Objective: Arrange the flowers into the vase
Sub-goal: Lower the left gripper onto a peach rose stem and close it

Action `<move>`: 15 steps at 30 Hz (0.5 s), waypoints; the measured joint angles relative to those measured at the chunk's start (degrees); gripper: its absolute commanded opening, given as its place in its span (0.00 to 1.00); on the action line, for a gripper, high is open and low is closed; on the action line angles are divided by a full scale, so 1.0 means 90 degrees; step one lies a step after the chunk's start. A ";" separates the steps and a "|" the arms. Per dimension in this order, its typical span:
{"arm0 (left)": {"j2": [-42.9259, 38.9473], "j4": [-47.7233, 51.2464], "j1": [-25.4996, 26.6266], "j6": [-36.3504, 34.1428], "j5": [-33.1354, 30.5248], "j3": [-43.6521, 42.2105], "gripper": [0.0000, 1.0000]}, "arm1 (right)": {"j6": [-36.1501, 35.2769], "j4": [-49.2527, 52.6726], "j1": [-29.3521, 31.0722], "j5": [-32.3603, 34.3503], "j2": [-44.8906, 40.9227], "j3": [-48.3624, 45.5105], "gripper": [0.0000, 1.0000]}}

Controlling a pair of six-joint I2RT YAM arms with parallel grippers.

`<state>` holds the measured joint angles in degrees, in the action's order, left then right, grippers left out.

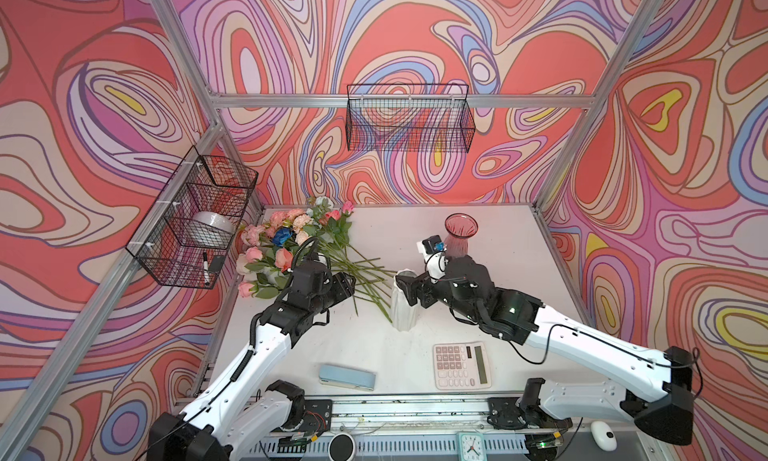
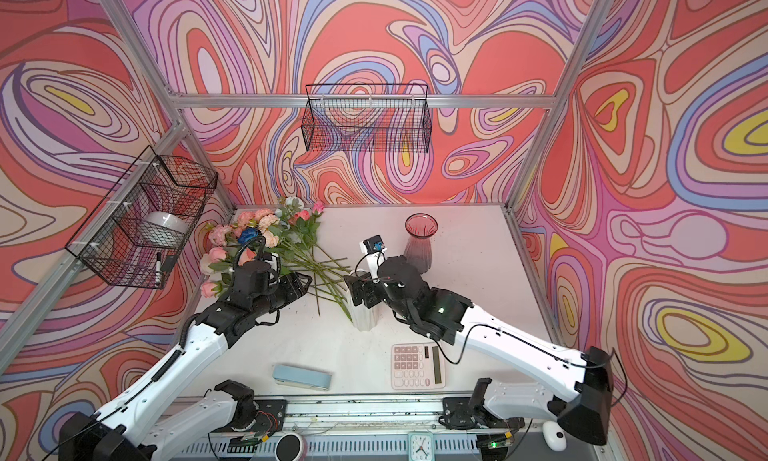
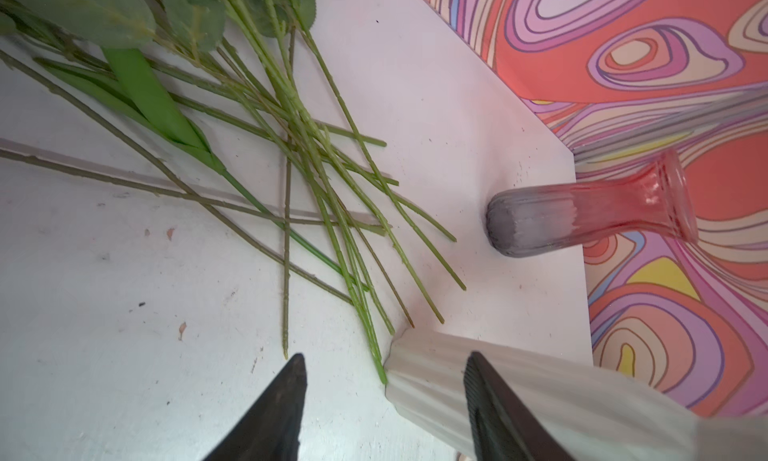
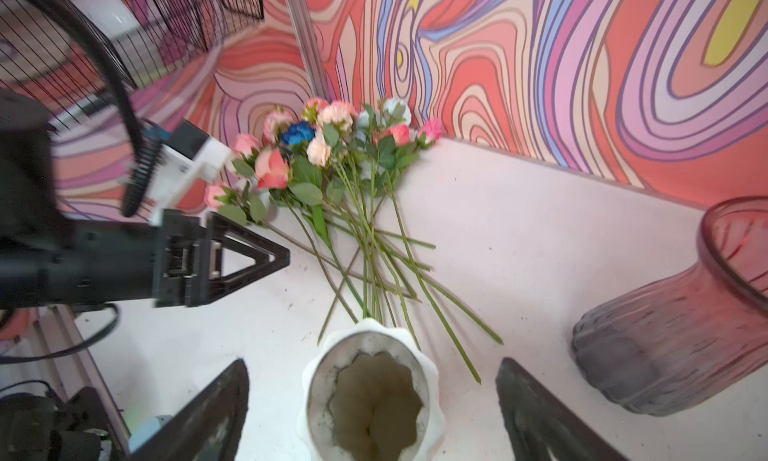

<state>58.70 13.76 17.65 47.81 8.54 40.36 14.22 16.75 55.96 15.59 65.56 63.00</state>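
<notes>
The flowers [image 1: 291, 238] [image 2: 257, 238] lie in a heap at the back left of the table, heads toward the corner. Their green stems [image 3: 316, 168] fan out toward a white ribbed vase [image 1: 402, 309] [image 2: 363, 317]. My left gripper [image 1: 352, 285] [image 3: 385, 357] hovers by the stem ends, open with nothing between its fingers. My right gripper [image 1: 401, 286] [image 4: 374, 361] is open, its fingers either side of the white vase's empty mouth [image 4: 370, 326] and apart from it. A pink glass vase [image 1: 460, 234] [image 4: 673, 346] stands upright and empty behind the right gripper.
A calculator [image 1: 461, 365] and a pale blue case [image 1: 347, 378] lie near the front of the table. Wire baskets hang on the left wall [image 1: 195, 222] and the back wall [image 1: 409, 118]. A clock [image 1: 471, 446] and a mouse [image 1: 603, 436] sit past the front rail.
</notes>
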 measured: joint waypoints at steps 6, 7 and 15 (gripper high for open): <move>0.1421 -0.0522 -0.0641 0.0104 -0.0083 0.0393 0.47 | 0.0143 -0.0323 0.0000 0.0092 -0.0729 -0.0121 0.74; 0.1659 -0.0576 -0.0714 0.0102 -0.0100 0.0517 0.47 | 0.0182 -0.0357 0.0000 0.0112 -0.0792 -0.0185 0.73; 0.3349 -0.0930 -0.1003 0.0027 -0.0170 0.1787 0.45 | 0.0335 -0.0325 0.0000 0.0257 -0.0979 -0.0695 0.71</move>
<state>88.84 5.39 8.62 48.05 7.01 56.45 17.23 13.82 55.96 17.91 56.75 56.75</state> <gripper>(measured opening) 0.462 0.712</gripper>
